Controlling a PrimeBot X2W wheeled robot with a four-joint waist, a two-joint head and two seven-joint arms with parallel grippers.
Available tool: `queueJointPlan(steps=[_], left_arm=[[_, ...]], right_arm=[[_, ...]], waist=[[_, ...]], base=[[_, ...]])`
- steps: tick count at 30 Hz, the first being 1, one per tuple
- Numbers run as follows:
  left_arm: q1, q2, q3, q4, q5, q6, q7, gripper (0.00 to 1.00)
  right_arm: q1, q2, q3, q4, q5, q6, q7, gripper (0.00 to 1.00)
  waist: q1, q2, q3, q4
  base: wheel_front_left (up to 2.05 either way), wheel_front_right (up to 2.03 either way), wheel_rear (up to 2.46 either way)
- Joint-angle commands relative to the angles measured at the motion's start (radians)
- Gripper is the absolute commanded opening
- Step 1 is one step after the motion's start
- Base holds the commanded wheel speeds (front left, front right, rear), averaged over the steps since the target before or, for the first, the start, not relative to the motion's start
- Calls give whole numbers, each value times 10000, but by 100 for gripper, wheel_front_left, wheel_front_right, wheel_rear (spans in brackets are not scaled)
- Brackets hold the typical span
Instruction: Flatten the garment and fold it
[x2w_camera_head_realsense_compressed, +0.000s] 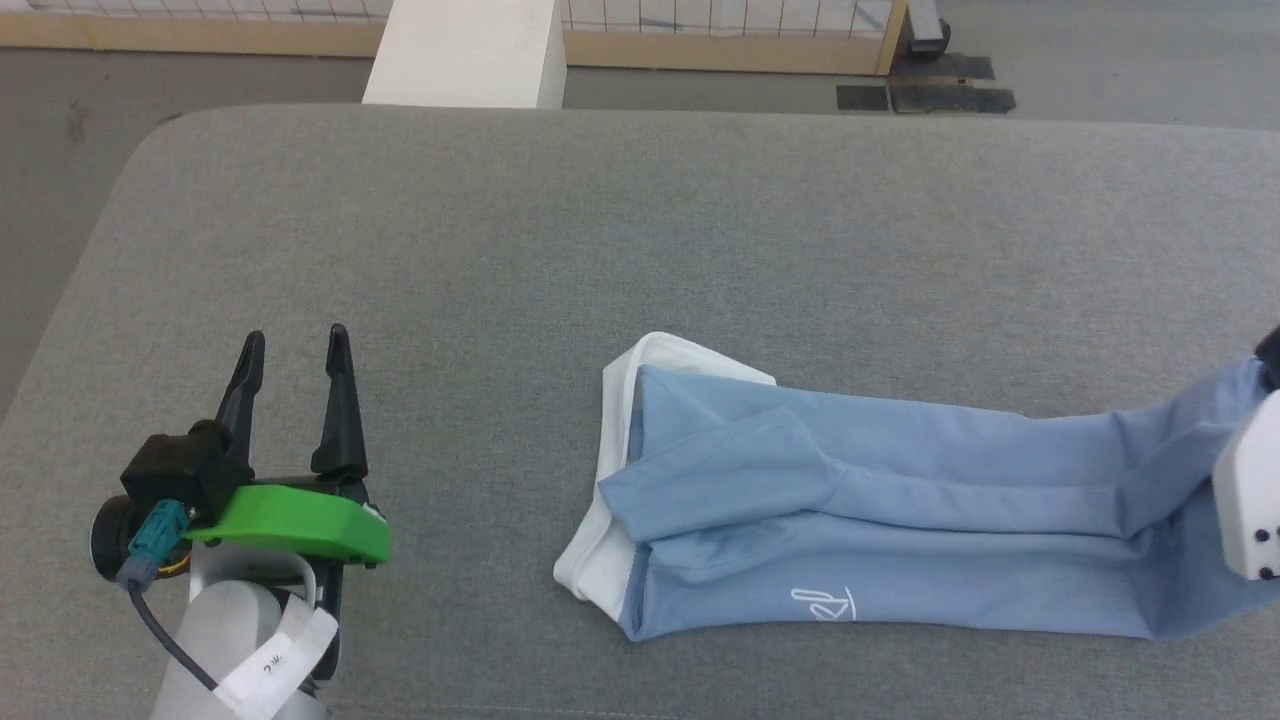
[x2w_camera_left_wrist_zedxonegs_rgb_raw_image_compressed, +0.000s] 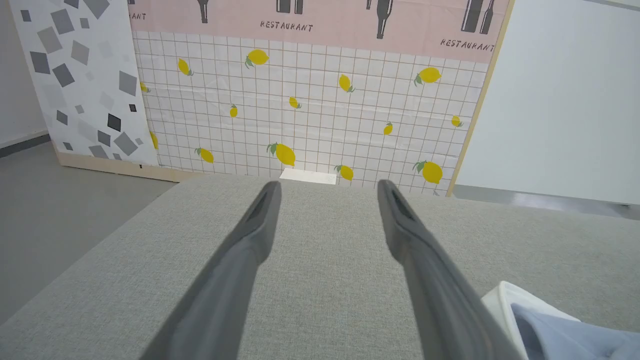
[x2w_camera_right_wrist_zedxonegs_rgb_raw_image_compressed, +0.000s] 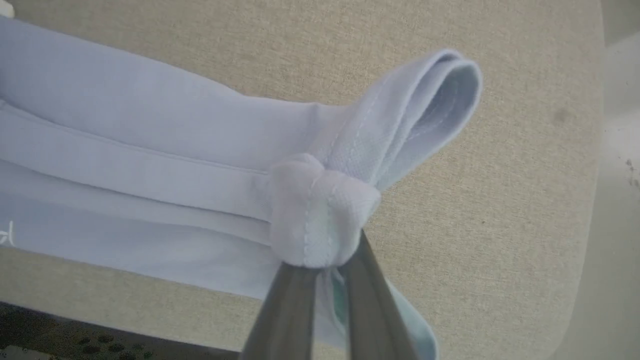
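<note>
The garment (x2w_camera_head_realsense_compressed: 880, 510), a light blue polo shirt, lies folded into a long strip across the grey padded table (x2w_camera_head_realsense_compressed: 600, 250). Its white collar (x2w_camera_head_realsense_compressed: 620, 400) points left and a small white logo (x2w_camera_head_realsense_compressed: 825, 603) shows near the front edge. My right gripper (x2w_camera_right_wrist_zedxonegs_rgb_raw_image_compressed: 322, 260) is shut on the bunched middle of the garment's (x2w_camera_right_wrist_zedxonegs_rgb_raw_image_compressed: 150, 150) hem at the right end. That end is lifted off the table. Its white wrist housing (x2w_camera_head_realsense_compressed: 1250, 500) shows at the right edge of the head view. My left gripper (x2w_camera_head_realsense_compressed: 297, 336) stands open and holds nothing at the lower left, well left of the collar (x2w_camera_left_wrist_zedxonegs_rgb_raw_image_compressed: 505, 305).
A white block (x2w_camera_head_realsense_compressed: 465, 50) stands behind the table's far edge. A lemon-patterned wall panel (x2w_camera_left_wrist_zedxonegs_rgb_raw_image_compressed: 310, 110) rises beyond it. Grey floor (x2w_camera_head_realsense_compressed: 40, 200) lies past the table's rounded left corner. Dark mats (x2w_camera_head_realsense_compressed: 950, 95) lie on the floor at the far right.
</note>
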Motion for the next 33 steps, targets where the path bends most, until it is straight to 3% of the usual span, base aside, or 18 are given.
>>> queueJointPlan(steps=[1, 6, 11, 24, 33], left_arm=[[148, -41, 42, -15, -23, -68, -36, 100], [191, -79, 71, -89, -21, -80, -36, 100], [177, -135, 54, -131, -26, -92, -36, 100], [19, -264, 82, 0, -154, -123, -36, 100], [-31, -306, 129, 55, -157, -160, -36, 100]], right_arm=[[121, 25, 102, -321, 189, -19, 143, 0], [-36, 700, 790, -1445, 737, -19, 610, 0], [-673, 1553, 2035, -1492, 922, -19, 661, 0], [-2859, 3814, 4605, 1532, 623, -19, -662, 0], [-3630, 4530, 5559, 3756, 376, -19, -1314, 0]], waist=[[0, -1, -66, -49], [0, -1, -68, -88], [0, -1, -1, -17], [0, -1, 295, 779], [0, -1, 471, 1178]], base=[[0, 0, 0], [0, 0, 0], [0, 0, 0], [0, 0, 0], [0, 0, 0]])
